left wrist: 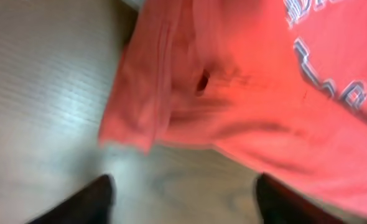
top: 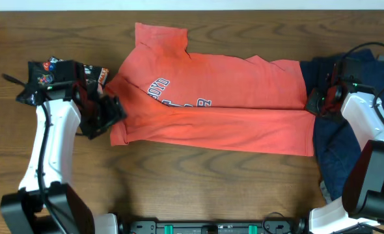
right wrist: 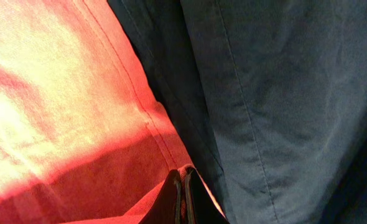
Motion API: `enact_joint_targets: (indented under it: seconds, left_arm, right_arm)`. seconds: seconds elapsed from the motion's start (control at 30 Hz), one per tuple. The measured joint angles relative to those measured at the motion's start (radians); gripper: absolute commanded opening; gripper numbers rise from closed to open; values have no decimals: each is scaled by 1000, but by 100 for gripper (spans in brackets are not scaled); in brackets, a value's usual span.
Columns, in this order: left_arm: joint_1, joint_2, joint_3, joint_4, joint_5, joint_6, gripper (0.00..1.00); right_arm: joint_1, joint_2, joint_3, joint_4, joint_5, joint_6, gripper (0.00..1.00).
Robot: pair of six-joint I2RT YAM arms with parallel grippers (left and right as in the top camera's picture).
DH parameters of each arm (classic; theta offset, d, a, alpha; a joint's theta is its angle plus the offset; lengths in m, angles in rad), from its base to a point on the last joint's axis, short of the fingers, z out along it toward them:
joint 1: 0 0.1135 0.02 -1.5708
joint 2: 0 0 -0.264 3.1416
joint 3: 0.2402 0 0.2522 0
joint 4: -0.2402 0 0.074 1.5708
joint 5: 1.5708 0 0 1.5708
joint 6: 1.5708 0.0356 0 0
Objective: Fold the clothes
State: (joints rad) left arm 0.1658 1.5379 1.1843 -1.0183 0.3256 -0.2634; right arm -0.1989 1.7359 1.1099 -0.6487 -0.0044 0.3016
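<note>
The coral-red T-shirt (top: 218, 97) lies across the table's middle, partly folded, its white-and-navy lettering (top: 172, 96) facing up. My left gripper (top: 109, 112) is open and empty at the shirt's left edge; the left wrist view shows its jaws (left wrist: 183, 199) apart over bare wood beside the shirt's sleeve (left wrist: 152, 99). My right gripper (top: 312, 104) is shut on the shirt's right hem (right wrist: 171, 155), pinched between its fingers (right wrist: 183, 196). The dark navy garment (top: 348, 136) lies under my right arm and shows beside the hem in the right wrist view (right wrist: 283, 93). The small black printed garment (top: 49, 78) lies at the far left.
The wooden table (top: 198, 188) runs along the front. The black printed garment sits by my left arm's wrist. A white wall strip borders the table's far edge (top: 244, 4).
</note>
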Motion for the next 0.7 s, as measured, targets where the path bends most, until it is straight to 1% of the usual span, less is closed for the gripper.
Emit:
enact_joint_targets:
  seconds: [0.03, 0.17, 0.3, 0.43, 0.5, 0.57, 0.6, 0.63, 0.7]
  left_arm:
    - [-3, -6, 0, -18, -3, 10, 56]
    - [-22, -8, -42, 13, -13, 17, 56]
    - [-40, -8, -163, 96, -15, 18, 56]
    - [-47, -8, -296, 242, -19, 18, 56]
    - [-47, -8, -339, 286, -37, 16, 49]
    - [-47, -7, -362, 314, -66, 3, 34]
    - [-48, -7, -367, 325, -84, -2, 32]
    - [-48, -7, -369, 336, -104, 2, 26]
    - [-49, -7, -369, 361, -139, -1, 22]
  right_arm:
    - [0, 0, 0, 0, 0, 0, 1]
    - [0, 0, 0, -1, 0, -2, 1]
    - [0, 0, 0, -4, -3, -9, 1]
    - [0, 0, 0, -4, -4, -14, 1]
    - [0, 0, 0, -4, -4, -16, 1]
    - [0, 0, 0, -5, -4, -18, 1]
    - [0, 0, 0, -5, -4, -18, 1]
    - [0, 0, 0, -5, -4, -18, 1]
    - [0, 0, 0, -5, -4, -18, 1]
